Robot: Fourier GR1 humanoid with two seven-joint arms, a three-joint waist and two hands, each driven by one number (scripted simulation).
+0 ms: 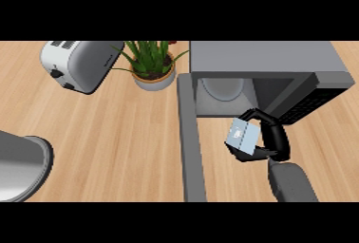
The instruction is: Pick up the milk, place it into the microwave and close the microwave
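Note:
A small blue-and-white milk carton (242, 135) is held in my right hand (272, 137), whose black fingers and thumb curl round it. It hangs just in front of the open mouth of the grey microwave (266, 57). The microwave's door (191, 142) stands swung open, running toward me at the left of the carton. A pale round turntable (223, 88) shows inside the cavity. My left hand is nowhere in the view.
A potted green plant (153, 64) stands just left of the microwave. A silver toaster (77, 64) lies at the back left. A large grey round lid or pot (21, 166) sits at the left edge. Bare wooden counter (119, 142) lies between them.

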